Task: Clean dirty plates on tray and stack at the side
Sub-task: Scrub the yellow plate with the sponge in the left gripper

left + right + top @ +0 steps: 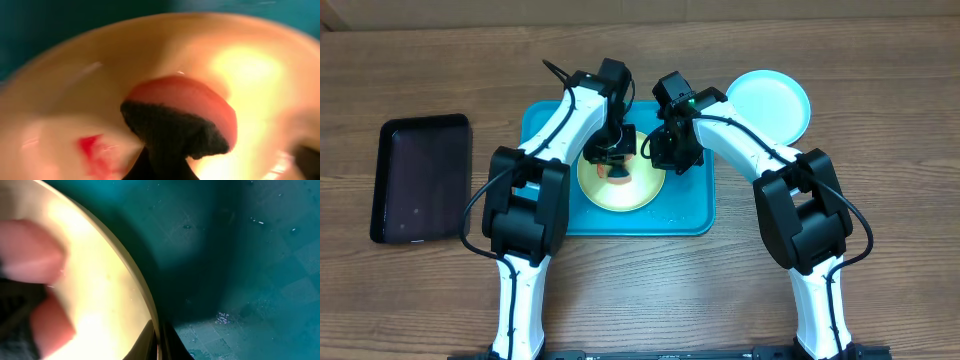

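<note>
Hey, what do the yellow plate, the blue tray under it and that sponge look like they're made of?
The yellow-green plate: likely plastic, glossy; it throws bright glare in the wrist views. The tray: likely moulded plastic, smooth, uniform turquoise, droplets beading on it. The sponge: seemingly soft orange foam with a dark fibrous scrub layer.
</note>
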